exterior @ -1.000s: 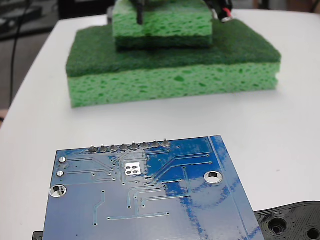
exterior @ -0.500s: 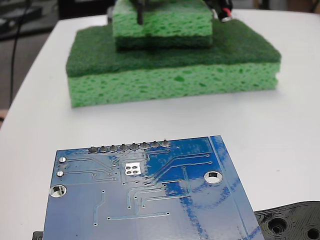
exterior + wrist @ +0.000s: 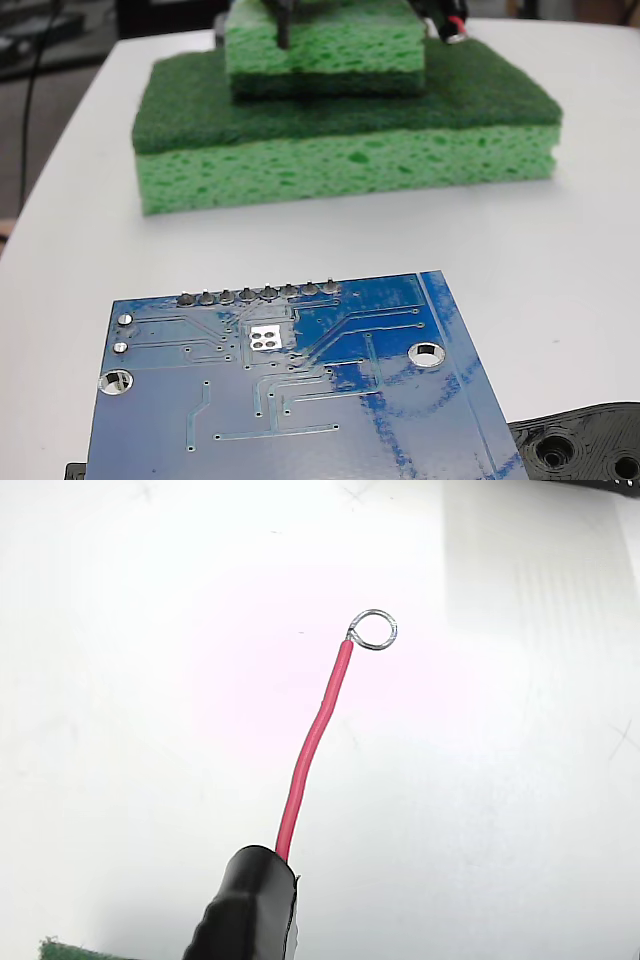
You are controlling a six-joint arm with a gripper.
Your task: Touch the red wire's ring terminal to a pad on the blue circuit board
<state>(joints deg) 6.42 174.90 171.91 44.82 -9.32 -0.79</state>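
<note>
At the near edge of the white desk (image 3: 590, 280) in the fixed view I see the blue circuit board (image 3: 300, 400) lying flat, cut off by the bottom of the frame. The pad (image 3: 266, 336) (silver square, four dark holes) sits just below the row of grey solder pins (image 3: 258, 294) along the board's far edge. Two silver-rimmed mounting holes show, one left (image 3: 115, 381), one right (image 3: 428, 353). A black plastic piece (image 3: 580, 445) with holes pokes in at the bottom right corner, just beside the board.

Further back, two green sponges are stacked, the small one (image 3: 325, 50) on the big one (image 3: 345, 130). A dark vertical piece (image 3: 282, 22) hangs in front of the small sponge at the top edge; I cannot tell what it is. A bit of the red wire (image 3: 458, 24) peeks in at the top right, well apart from the board.

In the wrist view the red wire (image 3: 315, 742) rises out of a black wrapped holder (image 3: 248, 908) and ends in the ring terminal (image 3: 374, 630), which hangs over bare white desk, touching nothing I can make out. A green sponge corner (image 3: 75, 950) shows at bottom left. The end effector's fingers are not visible in either view.
</note>
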